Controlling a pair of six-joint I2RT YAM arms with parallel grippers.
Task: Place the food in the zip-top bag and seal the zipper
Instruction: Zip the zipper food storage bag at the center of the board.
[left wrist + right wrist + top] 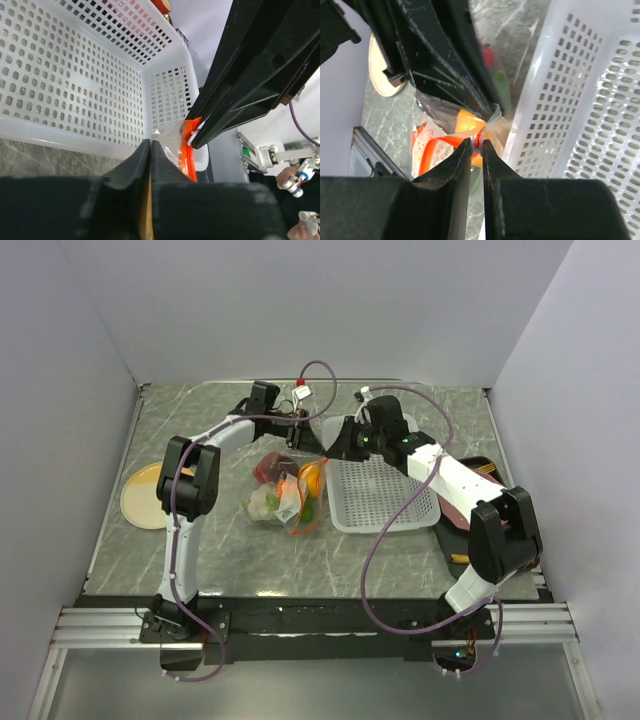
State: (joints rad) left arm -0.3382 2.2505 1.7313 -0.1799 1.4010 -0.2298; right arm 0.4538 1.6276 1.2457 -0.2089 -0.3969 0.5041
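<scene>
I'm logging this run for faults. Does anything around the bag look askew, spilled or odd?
Only the thin orange-red zipper strip: it curls in a loop across the crumpled clear plastic bag instead of running straight. The toy food sits inside the bag, and nothing looks spilled.

Both arms reach forward, elbows out, wrists angled in toward each other and almost meeting. Left gripper [150,142]: fingers pressed flat together, no gap, tips well above the table. Right gripper [476,142]: fingers nearly closed, tips pinching the zipper [440,143], close to the left's fingertips.
</scene>
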